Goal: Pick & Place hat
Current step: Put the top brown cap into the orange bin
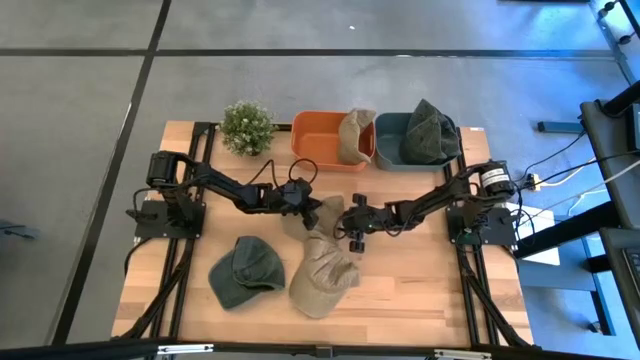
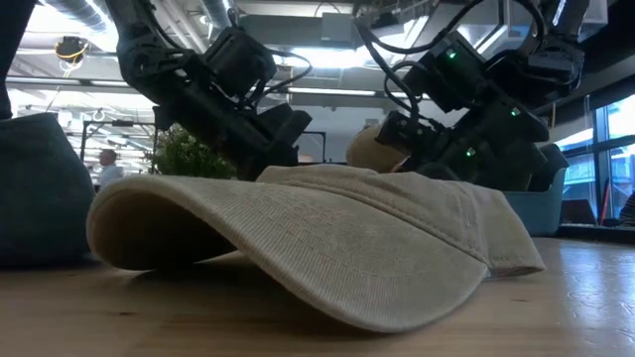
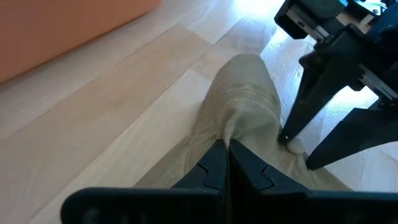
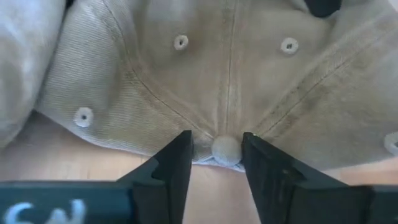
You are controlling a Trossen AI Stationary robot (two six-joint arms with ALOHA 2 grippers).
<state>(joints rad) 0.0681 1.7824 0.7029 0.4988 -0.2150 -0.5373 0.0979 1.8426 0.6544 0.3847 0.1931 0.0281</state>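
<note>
Closing on a fold of tan fabric, the left gripper is sitting at the centre of the high view, its two fingers pressed together with a ridge of the tan hat pinched between them. The right gripper is meeting it from the right of the frame; its fingers are standing a little apart, straddling the crown button of the same hat without visibly clamping it.

Below both grippers a second tan hat is running down the high view, toward the lower centre of the table; its long axis is lying roughly along that upper-to-lower line, with the brim end farthest from the grippers. The low view is showing that brim arching up off the wood.

Both arms are working at the same upper tan hat, and neither is clearly the nearer one; only the left has a firm hold.

The orange bin and the blue-grey bin are standing at the upper centre, each already holding a hat. A green hat is lying at lower left, just beside the lower tan one. A small plant is standing left of the orange bin.

Judgement: any lift will be going up-frame toward the bins.
</note>
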